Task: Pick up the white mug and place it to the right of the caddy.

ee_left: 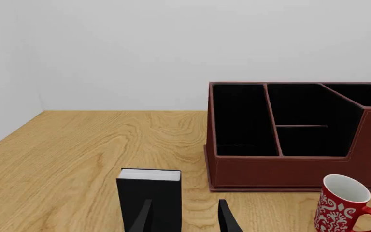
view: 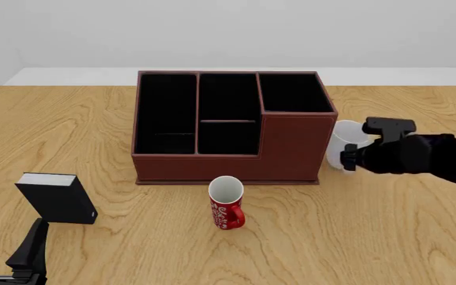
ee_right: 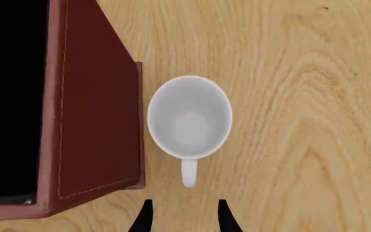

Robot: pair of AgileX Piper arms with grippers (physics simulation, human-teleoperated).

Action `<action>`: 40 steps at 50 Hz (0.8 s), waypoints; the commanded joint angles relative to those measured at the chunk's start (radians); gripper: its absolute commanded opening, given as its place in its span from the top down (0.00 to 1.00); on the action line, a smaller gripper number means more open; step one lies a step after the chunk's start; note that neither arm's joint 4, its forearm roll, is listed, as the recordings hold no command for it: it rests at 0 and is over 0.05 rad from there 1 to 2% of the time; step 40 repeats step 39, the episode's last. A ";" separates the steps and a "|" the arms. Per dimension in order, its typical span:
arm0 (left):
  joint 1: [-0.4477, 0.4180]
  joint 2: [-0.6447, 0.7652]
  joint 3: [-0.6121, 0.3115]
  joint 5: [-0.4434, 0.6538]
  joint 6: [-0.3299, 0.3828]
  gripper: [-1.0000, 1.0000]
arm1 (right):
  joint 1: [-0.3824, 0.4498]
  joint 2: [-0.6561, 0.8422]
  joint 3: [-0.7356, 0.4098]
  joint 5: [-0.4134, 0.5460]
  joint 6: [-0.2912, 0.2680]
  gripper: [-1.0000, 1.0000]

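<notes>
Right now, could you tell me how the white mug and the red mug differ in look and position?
The white mug is plain and unmarked; the red mug carries a white swirling pattern on its side. The white mug looks wider, the red mug slimmer. The white mug stands close beside the right wall of the caddy, under the right gripper, while the red mug stands in front of the caddy. Both are upright, empty, and have a loop handle.

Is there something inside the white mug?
Nothing: the right wrist view looks straight down into the white mug and shows only its bare white bottom. In the front view the right gripper covers part of it.
</notes>
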 commanded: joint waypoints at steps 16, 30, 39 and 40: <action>0.000 0.000 0.000 0.000 0.000 0.00 | 0.003 -0.112 0.021 0.010 0.013 0.00; 0.000 0.000 0.000 0.000 0.000 0.00 | 0.002 -0.184 0.021 0.036 0.012 0.00; 0.000 0.000 0.000 0.000 0.000 0.00 | 0.005 -0.222 0.012 0.058 0.006 0.00; 0.000 0.000 0.000 0.000 0.000 0.00 | 0.005 -0.222 0.012 0.058 0.006 0.00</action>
